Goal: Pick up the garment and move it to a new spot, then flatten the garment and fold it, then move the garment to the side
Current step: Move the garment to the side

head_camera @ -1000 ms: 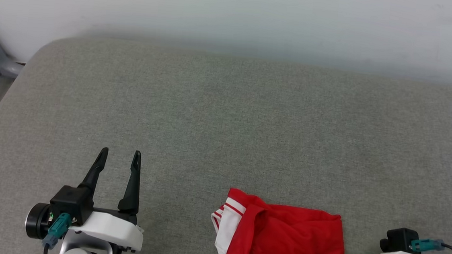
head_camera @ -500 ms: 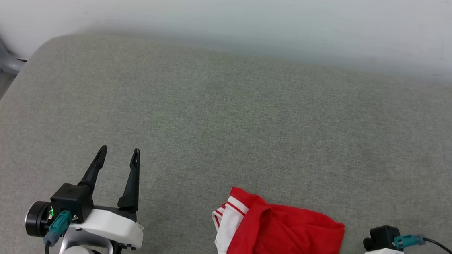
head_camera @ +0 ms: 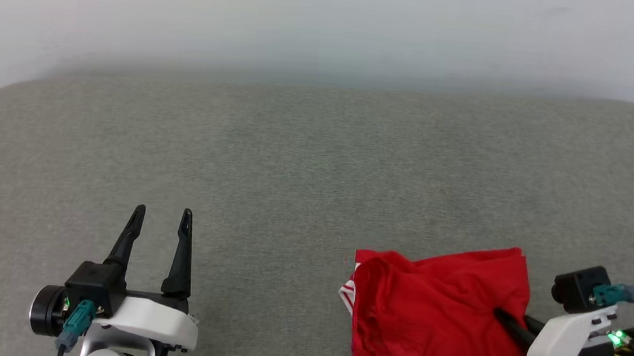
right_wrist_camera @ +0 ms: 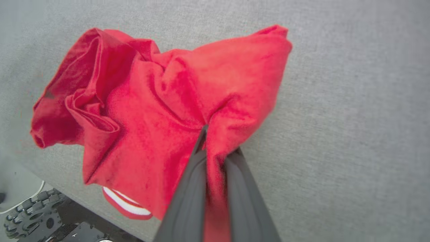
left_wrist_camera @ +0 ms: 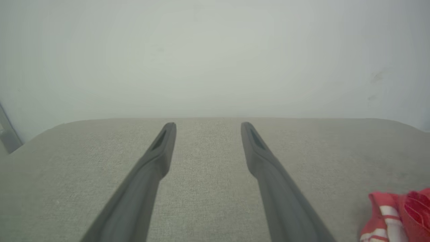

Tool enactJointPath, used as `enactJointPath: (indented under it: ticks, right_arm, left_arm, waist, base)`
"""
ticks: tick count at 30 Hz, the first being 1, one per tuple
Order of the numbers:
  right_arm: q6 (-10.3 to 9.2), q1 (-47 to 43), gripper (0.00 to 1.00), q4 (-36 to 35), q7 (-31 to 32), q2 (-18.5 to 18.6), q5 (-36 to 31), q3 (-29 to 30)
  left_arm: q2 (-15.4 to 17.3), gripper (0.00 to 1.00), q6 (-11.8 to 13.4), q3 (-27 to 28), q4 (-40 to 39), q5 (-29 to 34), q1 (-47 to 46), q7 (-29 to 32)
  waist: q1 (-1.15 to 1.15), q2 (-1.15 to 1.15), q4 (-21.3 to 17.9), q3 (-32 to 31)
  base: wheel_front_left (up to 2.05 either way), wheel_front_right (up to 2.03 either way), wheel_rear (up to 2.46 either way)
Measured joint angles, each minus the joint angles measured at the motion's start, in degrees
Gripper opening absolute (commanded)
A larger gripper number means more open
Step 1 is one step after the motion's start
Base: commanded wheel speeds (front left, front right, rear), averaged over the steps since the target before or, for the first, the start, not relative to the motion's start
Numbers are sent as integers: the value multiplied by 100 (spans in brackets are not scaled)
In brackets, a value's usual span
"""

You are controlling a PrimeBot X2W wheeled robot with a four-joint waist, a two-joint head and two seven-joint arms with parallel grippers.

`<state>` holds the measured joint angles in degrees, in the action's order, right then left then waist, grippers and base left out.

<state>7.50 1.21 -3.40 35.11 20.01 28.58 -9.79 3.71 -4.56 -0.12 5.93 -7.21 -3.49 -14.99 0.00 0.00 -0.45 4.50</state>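
In the head view, a red shirt (head_camera: 442, 312) is seen bunched up at the lower right of a grey cushion (head_camera: 295, 170), close to its near edge. A white wall (head_camera: 307, 19) is seen behind. The right gripper (head_camera: 500, 313) is reached into the shirt's right side, and only one dark finger can be made out against the cloth. The left gripper (head_camera: 161, 211) is held at the lower left, well apart from the shirt, with its fingers spread wide and nothing between them.

In the left wrist view, the gap between the left gripper's (left_wrist_camera: 208, 125) fingers is shown head-on, with bare cushion (left_wrist_camera: 208, 201) under it and the wall (left_wrist_camera: 215, 50) beyond. Only an edge of the shirt (left_wrist_camera: 396, 215) is caught, at the lower right corner, where red-and-white striped trim is seen.

In the right wrist view, the grip that the head view leaves unclear is shown plainly: the right gripper (right_wrist_camera: 210, 137) is closed tight on a fold of the shirt (right_wrist_camera: 151, 117), and red cloth is pinched between the two fingers and draped over them. The rest of the shirt is crumpled to the left of the fingers. A strip of white trim (right_wrist_camera: 126, 205) is seen at its lower edge, by the cushion's (right_wrist_camera: 336, 101) edge. Dark ridged parts (right_wrist_camera: 33, 218) are seen below that edge. The shirt is not lifted clear of the cushion.
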Motion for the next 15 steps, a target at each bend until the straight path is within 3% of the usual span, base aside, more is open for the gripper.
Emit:
enactJointPath:
  ticks: [8, 14, 15]
  right_arm:
    - [1, 587, 0, -530, 321, 272, -315, -133]
    - [1, 1288, 0, -23, 101, 335, -286, -75]
    - [2, 1766, 0, 409, -107, 427, -282, 59]
  left_arm:
    - [25, 100, -53, 8, -287, 105, -134, -8]
    - [172, 100, -148, -152, -486, 232, -539, -8]
    - [334, 100, -158, -205, -656, 316, -834, -8]
  waist:
    - [0, 0, -974, 186]
    - [0, 0, -1632, 609]
    - [0, 0, -1816, 992]
  base:
    - [0, 0, 0]
    - [0, 0, 0]
    - [0, 0, 0]
